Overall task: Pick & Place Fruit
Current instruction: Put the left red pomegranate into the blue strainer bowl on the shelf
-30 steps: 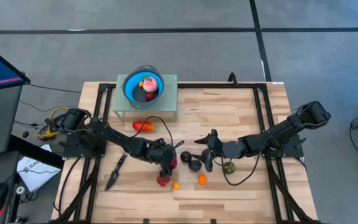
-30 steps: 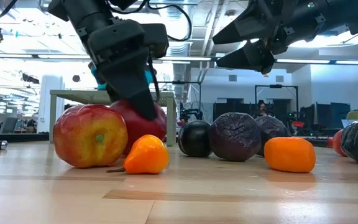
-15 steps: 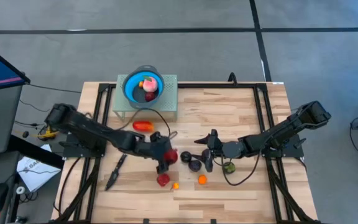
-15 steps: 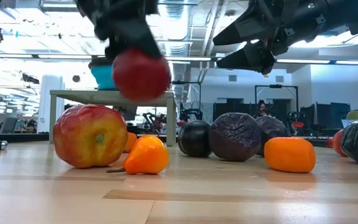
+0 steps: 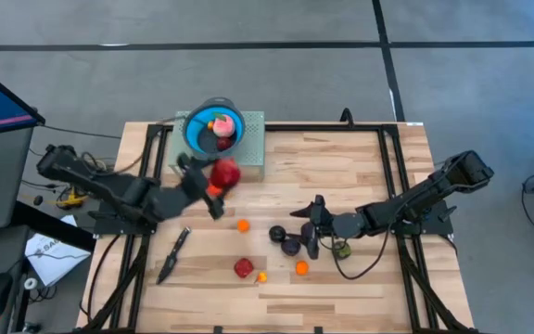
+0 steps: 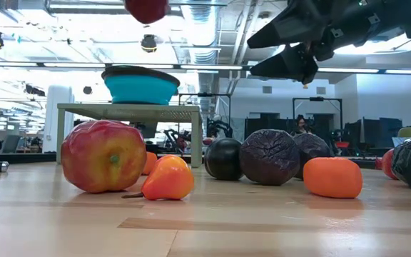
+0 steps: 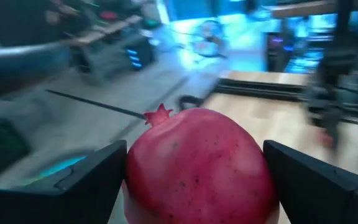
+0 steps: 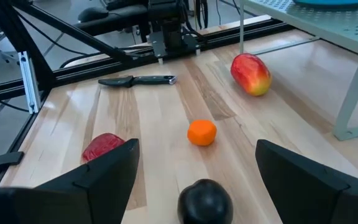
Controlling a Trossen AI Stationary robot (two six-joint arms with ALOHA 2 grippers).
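My left gripper (image 5: 217, 181) is shut on a red pomegranate (image 5: 226, 172), high above the table beside the pale green stand (image 5: 251, 160) that carries the blue bowl (image 5: 196, 137). Pink and dark red fruit lie in the bowl. My right gripper (image 5: 311, 232) hovers open above the dark purple fruits (image 5: 286, 241), touching nothing. Also on the wood lie a red-yellow apple (image 5: 243, 268), orange pieces (image 5: 301, 268) and a green fruit (image 5: 342, 249). A longer red-orange piece (image 8: 251, 73) lies near the stand. My left gripper pinches the pomegranate's round body (image 7: 143, 180) between its two fingers, one on each side. The fingers reach out nearly level from the table's left. The fruit is lifted clear of the table, with its small crown (image 7: 159, 115) pointing away from the gripper.
A black-handled knife (image 5: 172, 255) lies near the table's left edge. A black metal frame (image 5: 392, 139) runs around the wooden top. An orange ball (image 5: 243, 224) sits alone in the middle.
My left gripper has risen from the fruit cluster at the table's middle and swung toward the far left, to the bowl's stand, tipping from pointing down to nearly level. The pomegranate has gone up with it, lifted clear. The right arm has kept still.
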